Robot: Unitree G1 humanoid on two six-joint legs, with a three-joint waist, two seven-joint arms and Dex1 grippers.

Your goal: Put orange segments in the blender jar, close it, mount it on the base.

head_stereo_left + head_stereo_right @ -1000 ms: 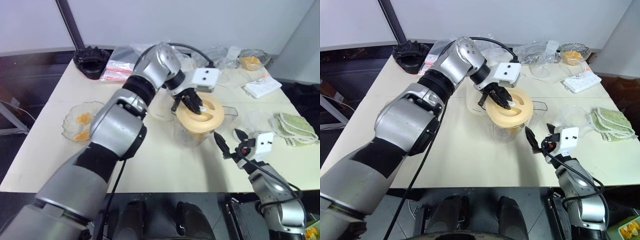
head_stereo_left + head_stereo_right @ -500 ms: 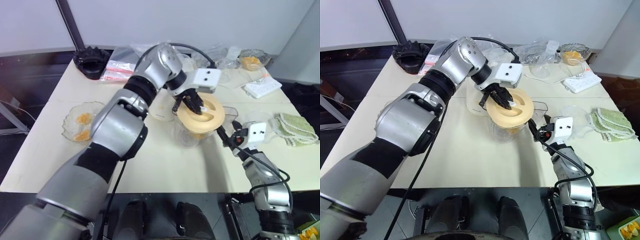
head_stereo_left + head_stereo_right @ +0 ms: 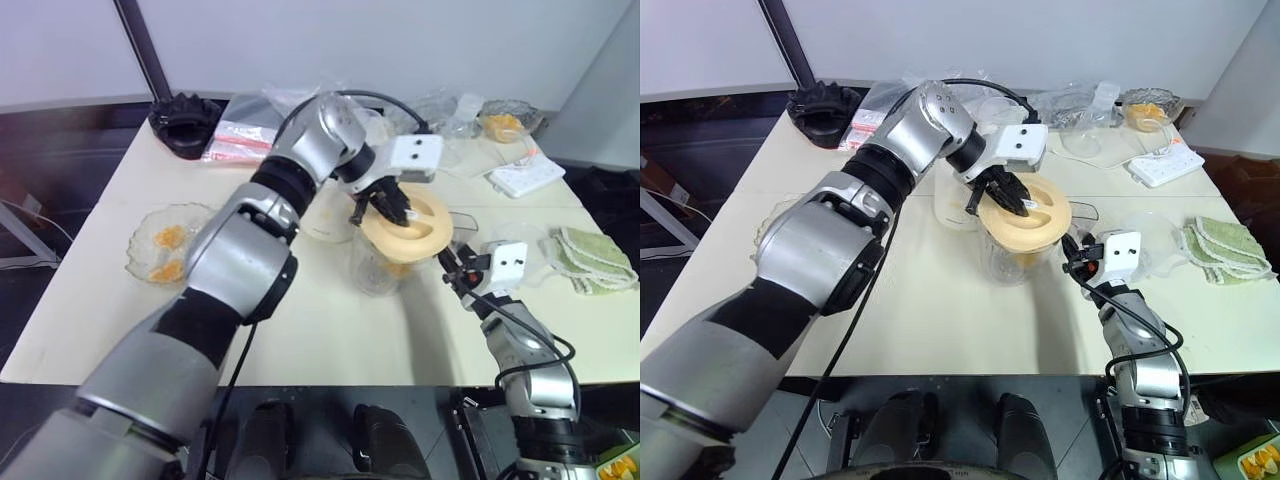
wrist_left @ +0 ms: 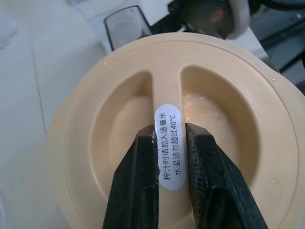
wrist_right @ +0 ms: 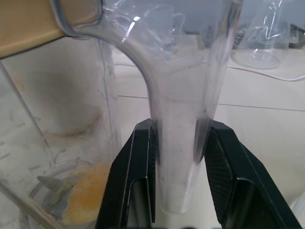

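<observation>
We see the blender jar standing mid-counter, the cream lid on its rim. Our left tool is clamped on the lid's centre ridge. Our right tool has its fingers pressed against the jar's handle from both sides. Orange segments lie at the jar's bottom by the blade.

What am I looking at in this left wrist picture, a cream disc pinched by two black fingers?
Observer: That disc is the lid; it sits on the blender jar, with the left claw shut on its ridge.
Visitor: Anything inside the jar?
Observer: Yes, orange segments beside the blade at the bottom.
Visitor: What is the other arm doing?
Observer: The right claw grips the jar's handle.
</observation>
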